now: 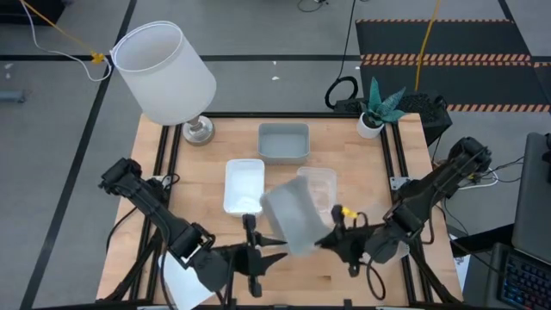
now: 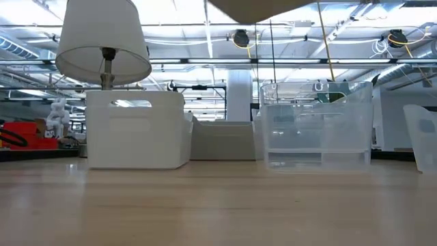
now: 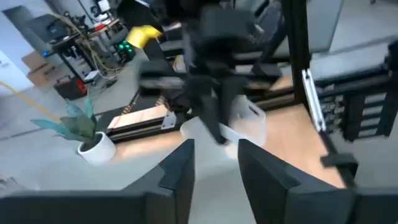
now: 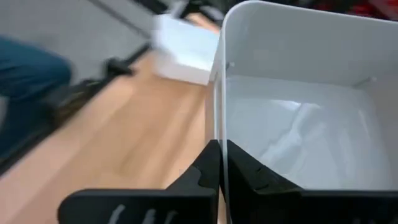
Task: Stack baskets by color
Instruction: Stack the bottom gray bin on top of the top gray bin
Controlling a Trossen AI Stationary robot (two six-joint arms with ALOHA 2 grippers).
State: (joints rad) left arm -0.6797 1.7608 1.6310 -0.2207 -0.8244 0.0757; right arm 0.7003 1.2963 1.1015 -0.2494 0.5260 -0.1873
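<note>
The right gripper (image 1: 325,242) is clamping the wall of a grey-blue basket (image 1: 289,215), holding it tilted above the table (image 1: 207,172), between the white basket (image 1: 244,184) and clear basket (image 1: 318,187). The left gripper (image 1: 258,256) is standing apart, empty.

lifted basket (image 2: 263,8) cropped; right arm (image 3: 211,62) blurred
</note>
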